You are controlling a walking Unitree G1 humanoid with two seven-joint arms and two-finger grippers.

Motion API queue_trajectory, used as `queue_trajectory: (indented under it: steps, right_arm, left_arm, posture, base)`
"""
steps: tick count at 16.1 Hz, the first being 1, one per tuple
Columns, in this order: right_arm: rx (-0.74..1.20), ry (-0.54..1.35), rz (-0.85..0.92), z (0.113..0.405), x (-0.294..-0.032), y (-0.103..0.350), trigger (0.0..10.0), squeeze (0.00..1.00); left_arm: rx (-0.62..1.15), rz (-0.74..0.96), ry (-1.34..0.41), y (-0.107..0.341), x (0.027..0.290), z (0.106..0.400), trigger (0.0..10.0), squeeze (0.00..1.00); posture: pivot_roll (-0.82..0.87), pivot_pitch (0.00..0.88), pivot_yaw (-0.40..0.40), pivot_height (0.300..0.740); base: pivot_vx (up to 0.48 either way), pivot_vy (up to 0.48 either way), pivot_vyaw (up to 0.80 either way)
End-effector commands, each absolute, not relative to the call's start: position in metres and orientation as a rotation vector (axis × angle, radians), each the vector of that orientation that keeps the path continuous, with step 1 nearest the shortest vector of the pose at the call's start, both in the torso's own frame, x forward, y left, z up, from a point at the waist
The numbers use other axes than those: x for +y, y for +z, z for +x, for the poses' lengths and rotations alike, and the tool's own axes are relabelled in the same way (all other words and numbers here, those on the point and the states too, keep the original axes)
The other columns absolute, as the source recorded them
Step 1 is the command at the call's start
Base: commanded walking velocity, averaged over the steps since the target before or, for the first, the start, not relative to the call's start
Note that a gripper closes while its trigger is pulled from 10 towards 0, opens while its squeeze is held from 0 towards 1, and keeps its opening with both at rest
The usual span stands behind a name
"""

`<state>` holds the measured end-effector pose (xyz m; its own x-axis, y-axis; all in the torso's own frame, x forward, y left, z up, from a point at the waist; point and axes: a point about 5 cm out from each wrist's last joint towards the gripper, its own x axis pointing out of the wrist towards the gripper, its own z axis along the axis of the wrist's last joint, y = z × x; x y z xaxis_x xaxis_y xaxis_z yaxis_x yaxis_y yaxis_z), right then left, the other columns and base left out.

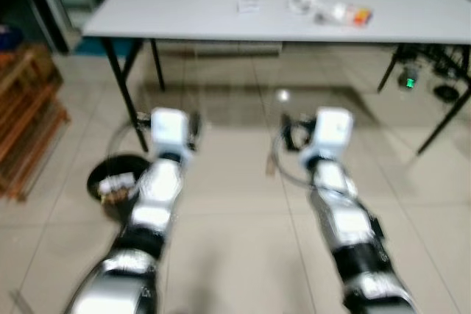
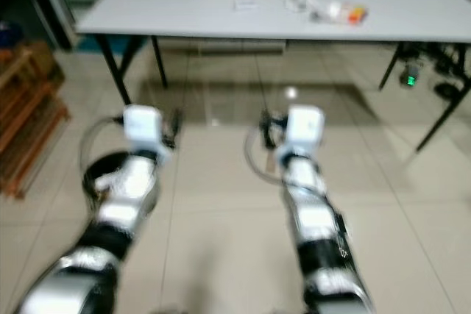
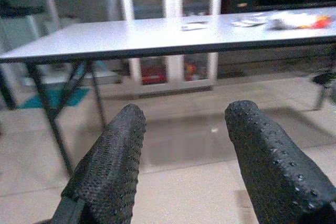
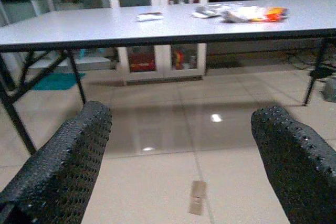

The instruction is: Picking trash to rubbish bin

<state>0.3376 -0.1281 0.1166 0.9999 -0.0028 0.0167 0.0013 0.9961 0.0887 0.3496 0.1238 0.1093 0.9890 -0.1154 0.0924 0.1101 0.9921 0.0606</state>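
Wooden slatted shelving (image 1: 26, 119) stands at nine o'clock against the tiled floor (image 1: 235, 233), and just inward of it, at about eight o'clock, a black rubbish bin (image 1: 110, 182) sits on the tiles with some pale scraps inside, partly hidden by the left arm. Both silver arms reach forward over the floor; the left gripper (image 3: 184, 145) has its two black fingers spread apart with nothing between them, and the right gripper (image 4: 181, 156) likewise stands wide with an empty gap. Ahead at twelve o'clock stretches a long white table (image 1: 184, 12) on black legs. On its top lies a small white paper (image 1: 248, 5), and toward one o'clock a cluster of crumpled trash (image 1: 331, 11), clear wrappers with an orange bit. A flat brown scrap (image 4: 195, 196) lies on the tiles between the right fingers' view.
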Motion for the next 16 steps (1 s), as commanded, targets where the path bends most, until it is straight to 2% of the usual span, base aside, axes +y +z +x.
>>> queue_trajectory:
  steps: [1, 4, 16]
  right_arm:
    - [-0.015, 0.014, 0.094, 0.3385, -0.1222, 0.1183, 10.0, 0.0]
    - [-0.011, 0.015, 0.09, 0.3382, -0.1213, 0.1176, 10.0, 0.0]
    - [0.005, -0.003, 0.082, 0.3402, -0.1251, 0.1166, 10.0, 0.0]
  left_arm:
    - [-0.113, 0.064, -0.103, 0.1134, 0.1311, 0.3506, 10.0, 0.0]
    - [-0.082, 0.067, -0.105, 0.1108, 0.1309, 0.3521, 10.0, 0.0]
    - [-0.084, 0.082, -0.097, 0.1157, 0.1375, 0.3554, 10.0, 0.0]
  posture:
    - [-0.01, 0.007, -0.001, 0.74]
    - [-0.01, 0.0, 0.001, 0.74]
    - [-0.01, 0.01, 0.003, 0.74]
  base:
    - [0.0, 0.0, 0.0]
    - [0.209, 0.0, 0.0]
    - [0.392, 0.0, 0.0]
